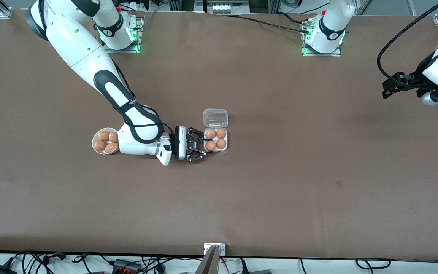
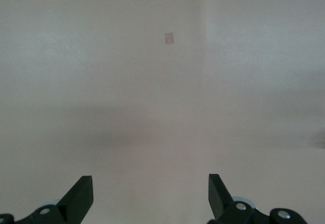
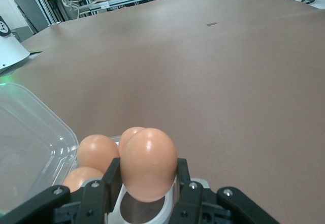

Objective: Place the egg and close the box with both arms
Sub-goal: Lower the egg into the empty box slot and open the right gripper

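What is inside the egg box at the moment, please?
The box shows four eggs: three seated, and the egg gripped by the right gripper over its cell. The floor of the empty cell shows.

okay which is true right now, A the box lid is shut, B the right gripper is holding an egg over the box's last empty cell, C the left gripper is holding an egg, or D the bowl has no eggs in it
B: the right gripper grips the egg over the empty cell of the box, whose lid stands open; the left gripper is open and holds nothing, over bare table.

Both arms were glossy white jointed shells with black bands and black cables, on bases lit green. Each ended in a black 2-finger gripper, the right gripper (image 1: 198, 148) on metal linkages with silver screws, the left gripper (image 1: 388, 88) matte black.
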Robot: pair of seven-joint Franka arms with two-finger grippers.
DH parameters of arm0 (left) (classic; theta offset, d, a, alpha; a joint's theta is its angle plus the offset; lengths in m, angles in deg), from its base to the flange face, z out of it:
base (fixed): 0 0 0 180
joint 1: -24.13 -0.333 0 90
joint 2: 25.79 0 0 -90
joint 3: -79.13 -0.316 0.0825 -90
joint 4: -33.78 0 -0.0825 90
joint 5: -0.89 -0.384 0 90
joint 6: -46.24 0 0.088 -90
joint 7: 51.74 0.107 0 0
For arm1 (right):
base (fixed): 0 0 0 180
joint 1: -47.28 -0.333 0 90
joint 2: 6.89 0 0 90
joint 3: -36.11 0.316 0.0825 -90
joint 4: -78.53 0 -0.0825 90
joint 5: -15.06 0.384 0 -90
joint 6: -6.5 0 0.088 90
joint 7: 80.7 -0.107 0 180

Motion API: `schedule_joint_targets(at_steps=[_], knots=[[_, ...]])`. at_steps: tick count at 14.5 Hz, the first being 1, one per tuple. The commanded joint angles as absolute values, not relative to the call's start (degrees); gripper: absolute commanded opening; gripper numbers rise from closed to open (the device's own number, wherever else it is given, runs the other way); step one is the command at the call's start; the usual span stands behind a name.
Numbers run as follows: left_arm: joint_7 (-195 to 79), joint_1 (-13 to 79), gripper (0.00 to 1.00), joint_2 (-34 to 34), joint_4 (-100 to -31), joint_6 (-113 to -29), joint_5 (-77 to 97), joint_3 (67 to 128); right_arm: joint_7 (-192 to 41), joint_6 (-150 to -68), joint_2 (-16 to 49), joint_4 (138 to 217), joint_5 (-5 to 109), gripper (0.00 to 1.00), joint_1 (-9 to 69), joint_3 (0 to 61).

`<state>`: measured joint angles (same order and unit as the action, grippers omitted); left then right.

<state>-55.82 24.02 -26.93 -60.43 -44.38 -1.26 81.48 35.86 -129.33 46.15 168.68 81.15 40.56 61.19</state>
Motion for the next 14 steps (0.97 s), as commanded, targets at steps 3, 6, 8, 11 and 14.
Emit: schedule_joint_targets(at_steps=[3, 6, 8, 11, 14], knots=[[-55.26, 23.69, 1.0, -26.59, -59.03, -43.15, -0.87, 81.68, 40.85, -131.14, 47.07, 167.83, 83.35, 0.0, 40.51, 61.86], [-55.26, 23.69, 1.0, -26.59, -59.03, -43.15, -0.87, 81.68, 40.85, -131.14, 47.07, 167.92, 83.09, 0.0, 40.51, 61.77], [-55.26, 23.69, 1.0, -26.59, -59.03, -43.15, -0.87, 81.68, 40.24, -131.22, 47.16, 168.09, 83.61, 0.99, 40.51, 61.77], [-55.26, 23.69, 1.0, -26.59, -59.03, -43.15, -0.87, 81.68, 39.79, -131.14, 47.07, 168.18, 83.7, 1.0, 40.6, 61.77], [-55.34, 23.69, 1.0, -26.59, -59.03, -43.15, -0.87, 81.68, 39.18, -131.14, 46.9, 168.18, 83.61, 1.0, 40.77, 61.77]])
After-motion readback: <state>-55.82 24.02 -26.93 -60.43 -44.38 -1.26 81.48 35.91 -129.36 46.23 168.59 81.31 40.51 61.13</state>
